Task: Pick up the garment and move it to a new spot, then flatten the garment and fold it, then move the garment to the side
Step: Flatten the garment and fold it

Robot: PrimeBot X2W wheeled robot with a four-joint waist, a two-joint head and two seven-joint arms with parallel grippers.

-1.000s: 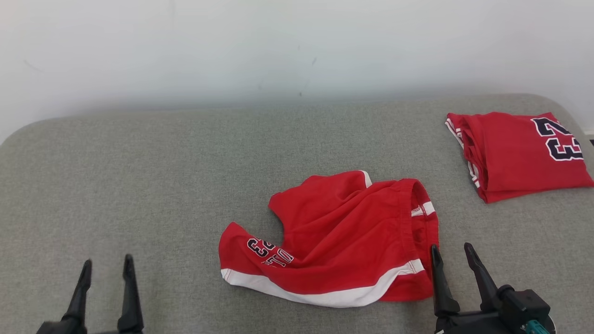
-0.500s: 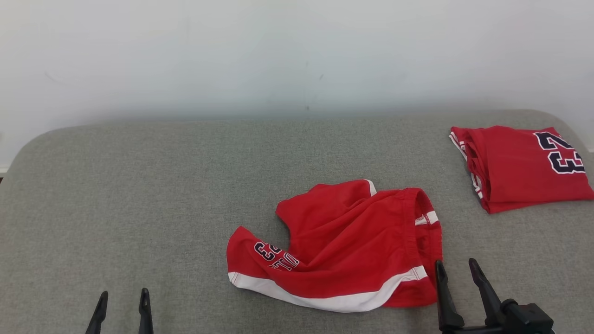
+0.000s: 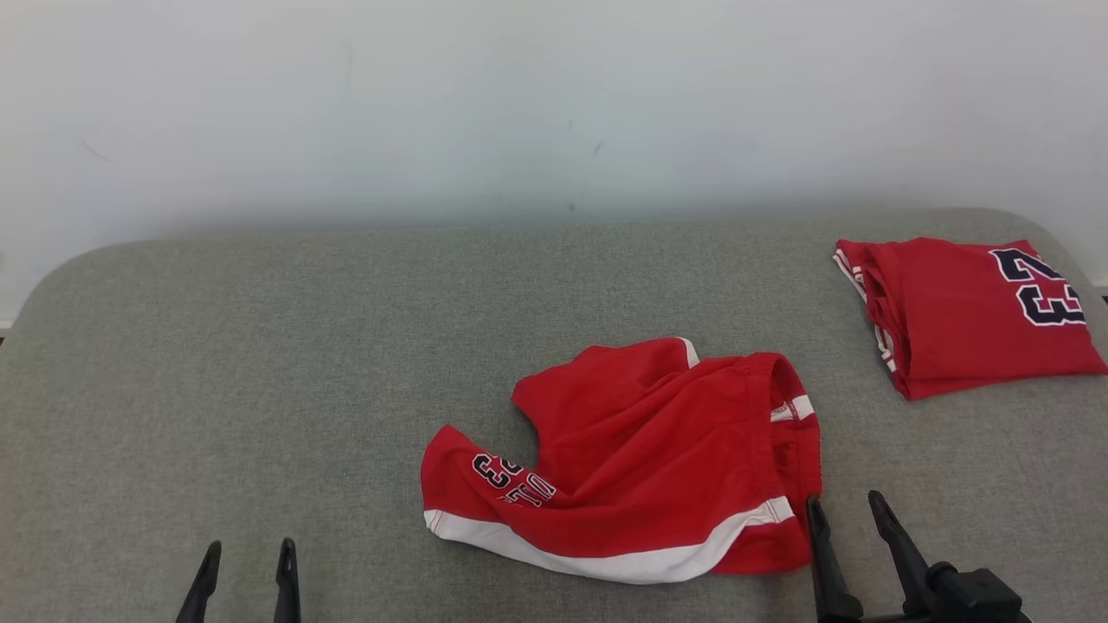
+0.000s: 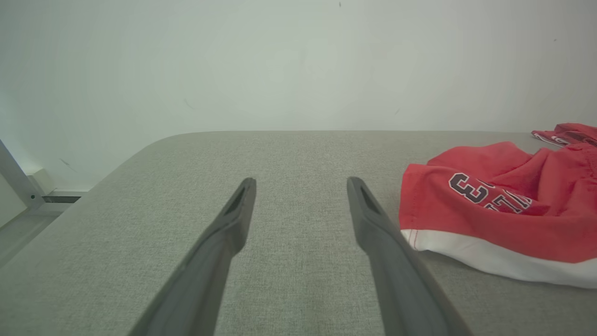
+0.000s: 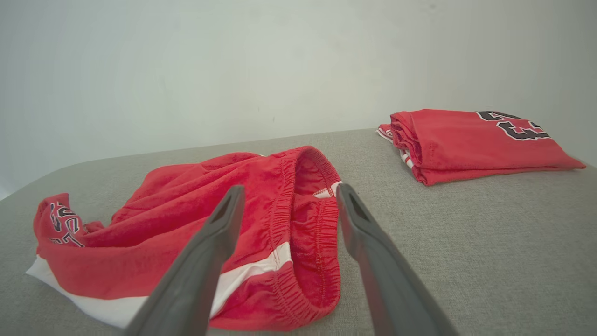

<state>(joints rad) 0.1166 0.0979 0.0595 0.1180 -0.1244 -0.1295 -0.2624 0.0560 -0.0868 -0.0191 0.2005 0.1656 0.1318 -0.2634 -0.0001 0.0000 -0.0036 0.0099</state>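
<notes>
Left pincer (image 3: 249, 545) drawn back, open like right pincer (image 3: 841, 498), red shorts (image 3: 640, 459) crumpled, white hem, dark numerals

The left gripper (image 4: 301, 182) is held with fingers spread over the grey cushion (image 4: 289, 149); crumpled red shorts (image 4: 503, 214) are seen to its right.

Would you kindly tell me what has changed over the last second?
The head camera shifted, sliding the whole view down. Beyond that, the left gripper drew back toward the robot. Nothing was grasped: it and the right gripper stay open. The crumpled red shorts and folded red jersey lie unmoved.
</notes>
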